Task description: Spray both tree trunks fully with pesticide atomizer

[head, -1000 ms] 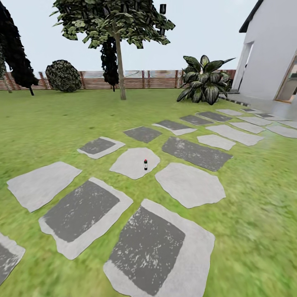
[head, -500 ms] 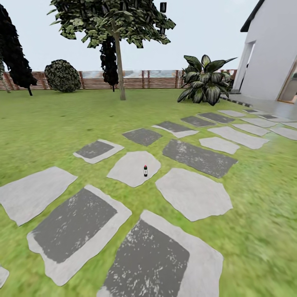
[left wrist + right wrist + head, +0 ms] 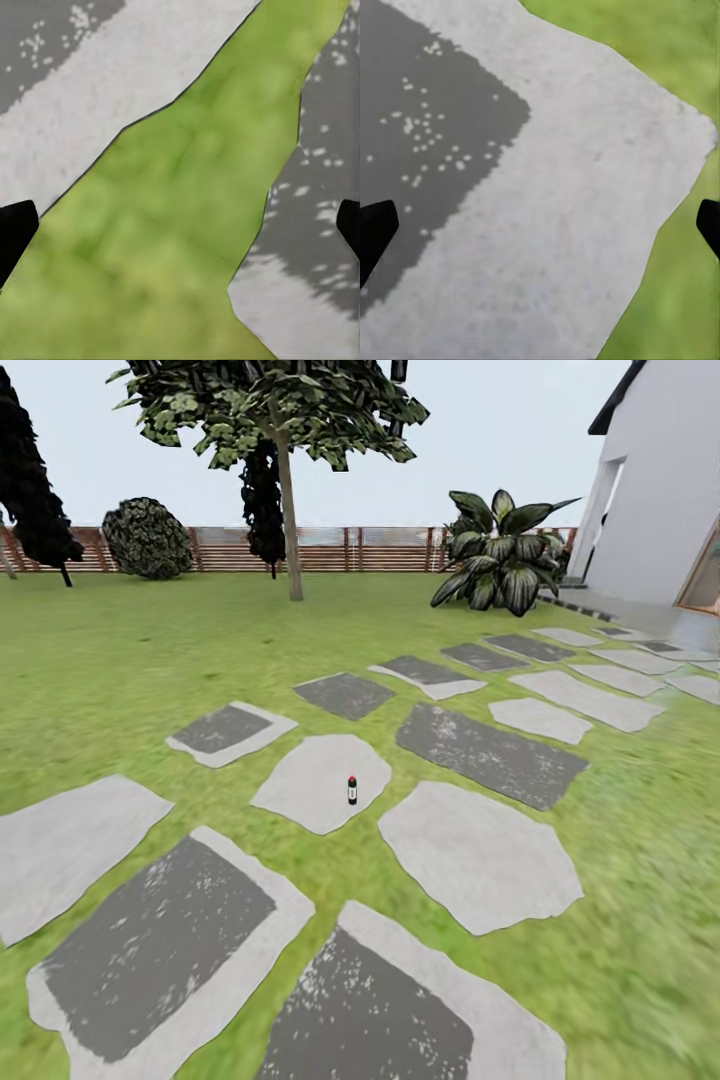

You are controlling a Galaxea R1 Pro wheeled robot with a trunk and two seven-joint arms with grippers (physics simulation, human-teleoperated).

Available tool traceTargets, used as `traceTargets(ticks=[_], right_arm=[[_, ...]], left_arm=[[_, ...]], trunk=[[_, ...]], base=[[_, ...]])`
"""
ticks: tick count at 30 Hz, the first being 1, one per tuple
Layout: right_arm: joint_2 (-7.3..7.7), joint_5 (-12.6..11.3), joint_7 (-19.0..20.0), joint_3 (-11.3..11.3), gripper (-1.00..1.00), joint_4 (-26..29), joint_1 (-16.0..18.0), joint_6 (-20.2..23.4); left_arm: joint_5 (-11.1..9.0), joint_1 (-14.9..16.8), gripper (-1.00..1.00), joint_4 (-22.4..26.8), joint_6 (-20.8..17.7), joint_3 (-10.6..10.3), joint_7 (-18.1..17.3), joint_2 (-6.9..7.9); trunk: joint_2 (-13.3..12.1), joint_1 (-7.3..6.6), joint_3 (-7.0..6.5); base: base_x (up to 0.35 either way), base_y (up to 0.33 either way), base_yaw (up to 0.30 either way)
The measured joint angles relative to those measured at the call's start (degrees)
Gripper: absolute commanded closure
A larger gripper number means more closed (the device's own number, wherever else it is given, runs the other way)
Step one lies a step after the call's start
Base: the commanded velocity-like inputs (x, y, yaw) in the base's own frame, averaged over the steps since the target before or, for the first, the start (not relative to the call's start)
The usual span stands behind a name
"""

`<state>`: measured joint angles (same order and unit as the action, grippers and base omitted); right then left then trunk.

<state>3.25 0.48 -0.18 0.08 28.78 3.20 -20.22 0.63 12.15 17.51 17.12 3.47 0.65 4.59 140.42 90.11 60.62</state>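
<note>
The pesticide atomizer (image 3: 352,790), a small dark bottle with a red top, stands upright on a pale stepping stone (image 3: 315,780) in the middle of the head view, some way ahead. One tree (image 3: 270,405) with a bare grey-tan trunk (image 3: 291,530) and green leaves at its top rises from the garden lawn (image 3: 120,660) before the slat fence (image 3: 390,550). My left gripper (image 3: 182,229) hangs open over grass between two stones, its black fingertips (image 3: 15,232) wide apart. My right gripper (image 3: 540,229) is open too, above a grey and white stone, holding nothing.
Several flat stepping stones (image 3: 485,745) form a path running back right to a white house (image 3: 665,490). A big broad-leafed plant (image 3: 495,555) stands beside the house. A round bush (image 3: 147,538) and dark conifers (image 3: 35,490) line the fence at the left.
The whole head view has shifted: the camera has come forward, so the stones and the atomizer sit lower and nearer. Nothing in the garden itself has moved.
</note>
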Motion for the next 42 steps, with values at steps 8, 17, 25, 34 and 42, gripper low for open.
traceTargets(ticks=[8, 17, 25, 34, 42], right_arm=[[0.0, 0.0, 0.0, 0.0, -1.0, 0.0, 0.0, 0.0], [0.0, 0.0, 0.0, 0.0, -1.0, 0.0, 0.0, 0.0], [0.0, 0.0, 0.0, 0.0, -1.0, 0.0, 0.0, 0.0], [0.0, 0.0, 0.0, 0.0, -1.0, 0.0, 0.0, 0.0], [0.0, 0.0, 0.0, 0.0, -1.0, 0.0, 0.0, 0.0]], left_arm=[[0.0, 0.0, -1.0, 0.0, 0.0, 0.0, 0.0, 0.0], [0.0, 0.0, -1.0, 0.0, 0.0, 0.0, 0.0, 0.0], [0.0, 0.0, -1.0, 0.0, 0.0, 0.0, 0.0, 0.0], [0.0, 0.0, -1.0, 0.0, 0.0, 0.0, 0.0, 0.0], [-0.1, 0.0, -1.0, 0.0, 0.0, 0.0, 0.0, 0.0]], trunk=[[0.0, 0.0, 0.0], [0.0, 0.0, 0.0], [0.0, 0.0, 0.0], [0.0, 0.0, 0.0], [0.0, 0.01, -0.31]], base=[[0.337, 0.0, 0.0], [0.337, 0.0, 0.0], [0.337, 0.0, 0.0], [0.335, 0.074, -0.008], [0.273, 0.21, -0.193]])
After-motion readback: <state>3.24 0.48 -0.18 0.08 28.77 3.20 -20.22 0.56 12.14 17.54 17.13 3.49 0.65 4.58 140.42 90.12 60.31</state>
